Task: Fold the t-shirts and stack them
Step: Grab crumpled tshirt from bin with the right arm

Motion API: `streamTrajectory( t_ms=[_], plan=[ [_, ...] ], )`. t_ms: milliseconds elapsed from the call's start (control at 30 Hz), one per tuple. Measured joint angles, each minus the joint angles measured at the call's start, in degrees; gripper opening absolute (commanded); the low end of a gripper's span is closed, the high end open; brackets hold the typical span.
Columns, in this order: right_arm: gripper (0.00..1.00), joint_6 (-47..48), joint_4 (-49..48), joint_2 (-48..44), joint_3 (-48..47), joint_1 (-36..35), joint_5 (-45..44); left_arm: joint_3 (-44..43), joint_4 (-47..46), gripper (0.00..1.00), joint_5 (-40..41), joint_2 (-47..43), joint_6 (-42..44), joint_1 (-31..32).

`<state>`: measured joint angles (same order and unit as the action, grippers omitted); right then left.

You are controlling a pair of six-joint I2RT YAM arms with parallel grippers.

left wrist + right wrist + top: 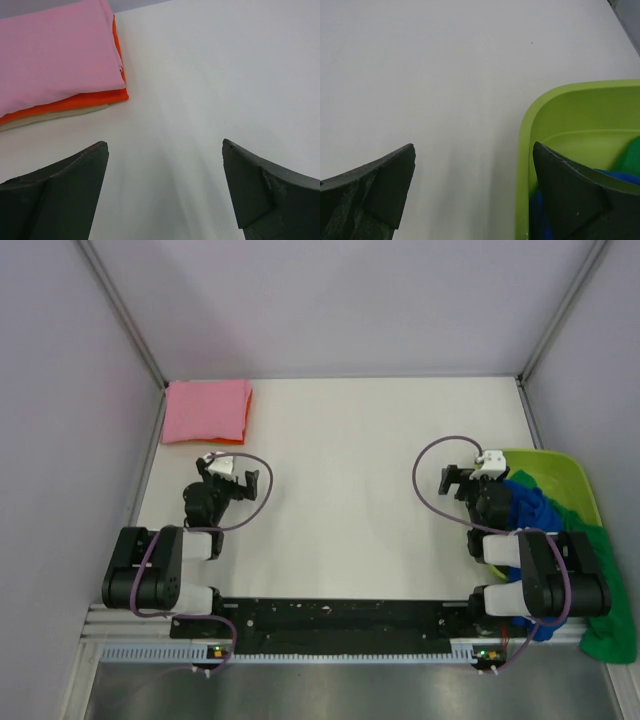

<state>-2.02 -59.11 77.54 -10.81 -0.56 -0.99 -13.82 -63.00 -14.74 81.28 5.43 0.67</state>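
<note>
Where the white counter (350, 490) meets its far left corner, a folded pink t-shirt (207, 410) lies flat on top of a small stack. The left wrist view shows an orange layer (85, 100) beneath it and a cream layer (55, 116) at the bottom, their edges roughly lined up. The left end effector (164, 145) sits just nearer than this stack and a little to its right. Its jaws are spread wide with only bare counter between them, and it has hold of nothing. The pink shirt is near it but clear of both fingers.

The middle of the counter separates the two arms. On the right, the right end effector (473, 147) is likewise spread wide and empty. Its left finger (375, 185) is over the counter, and its right finger (570, 190) is above the left rim of a lime-green tub (560, 470).

The tub stands at the counter's right edge and holds two crumpled shirts. A royal blue t-shirt (530, 505) is heaped in its left part, directly under and beside the right end effector's wrist. A green t-shirt (605, 580) lies to its right and spills out over the tub's near rim toward the front of the counter. Neither shirt is between the jaws; whether the right finger touches the blue cloth I cannot tell.
</note>
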Motion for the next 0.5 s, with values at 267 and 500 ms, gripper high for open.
streamTrajectory(
  t_ms=[267, 500],
  plan=[
    [0.98, -0.20, 14.73, -7.43, -4.31, 0.00, 1.77, 0.00, 0.00, 0.99, -0.02, 0.00, 0.00, 0.00],
    [0.86, -5.86, 43.36, -23.80, -28.17, -0.02, 13.68, -7.91, 17.81, 0.99, 1.07, -4.20, -1.97, -2.03]
  ],
)
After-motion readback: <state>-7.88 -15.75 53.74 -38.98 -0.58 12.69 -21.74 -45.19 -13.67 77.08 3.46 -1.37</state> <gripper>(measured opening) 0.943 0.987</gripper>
